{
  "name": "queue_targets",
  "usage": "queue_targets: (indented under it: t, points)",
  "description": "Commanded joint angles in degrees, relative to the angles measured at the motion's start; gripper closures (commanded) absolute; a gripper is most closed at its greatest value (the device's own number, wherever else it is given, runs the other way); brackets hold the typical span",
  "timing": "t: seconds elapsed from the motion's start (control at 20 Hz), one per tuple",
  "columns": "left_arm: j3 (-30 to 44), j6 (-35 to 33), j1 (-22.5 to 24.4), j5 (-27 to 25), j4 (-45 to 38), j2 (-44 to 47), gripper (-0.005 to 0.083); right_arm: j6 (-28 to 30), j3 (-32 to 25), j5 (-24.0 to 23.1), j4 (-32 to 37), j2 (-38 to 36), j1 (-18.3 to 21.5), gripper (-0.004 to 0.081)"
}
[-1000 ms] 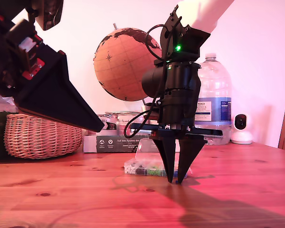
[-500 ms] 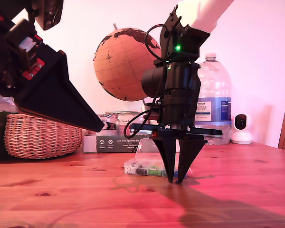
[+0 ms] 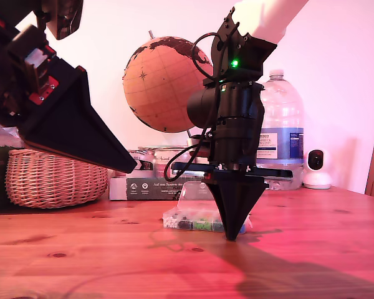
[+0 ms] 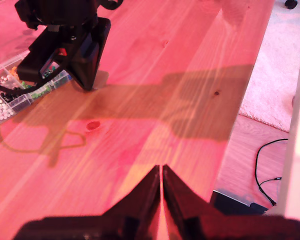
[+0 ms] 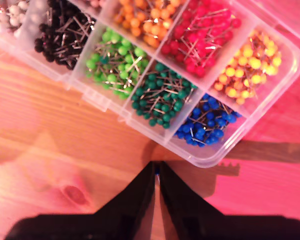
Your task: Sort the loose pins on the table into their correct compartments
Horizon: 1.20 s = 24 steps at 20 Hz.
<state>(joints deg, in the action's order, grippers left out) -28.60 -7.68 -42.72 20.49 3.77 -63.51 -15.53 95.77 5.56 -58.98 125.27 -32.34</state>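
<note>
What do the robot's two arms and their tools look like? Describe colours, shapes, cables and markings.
My second tool has black wedge fingers under a black body with looping black cables, a green light and a white upper link. My first tool is also black and wedge-shaped, with red parts.

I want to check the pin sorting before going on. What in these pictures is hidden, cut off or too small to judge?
- Any pin between my second gripper's closed tips: too small, covered by the fingers in the second wrist view.
- Loose pins on the table: none visible in any view.
- Pin box: partly behind the gripper in the exterior view; cut off by the edge in both wrist views.
</note>
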Motion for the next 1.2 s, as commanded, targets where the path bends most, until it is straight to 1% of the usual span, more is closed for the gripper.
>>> queue_targets:
  t: [0.0, 0.35, 0.75, 1.05, 1.15]
  points:
    - [1.2, 0.2, 0.0, 0.0, -0.7, -0.2, 0.0797, 0.2, -1.8, 0.1, 0.4, 2.6, -0.3, 0.0783]
    - [1.2, 0.2, 0.0, 0.0, -0.7, -0.2, 0.0797, 0.6, -1.6, 0.1, -1.3, 1.7, -0.3, 0.0783]
    - [1.2, 0.2, 0.0, 0.0, -0.7, -0.2, 0.0797, 1.4, -1.5, -0.1, -0.9, -3.6, -0.3, 0.0783]
    - [1.2, 0.2, 0.0, 0.0, -0.7, -0.2, 0.0797, 1.7, -1.5, -0.2, -0.7, -5.7, -0.2, 0.0783]
    - [1.2, 0.2, 0.0, 0.0, -0.7, -0.2, 0.0797, 1.7, -1.5, -1.3, -0.1, -6.3, -0.2, 0.0783]
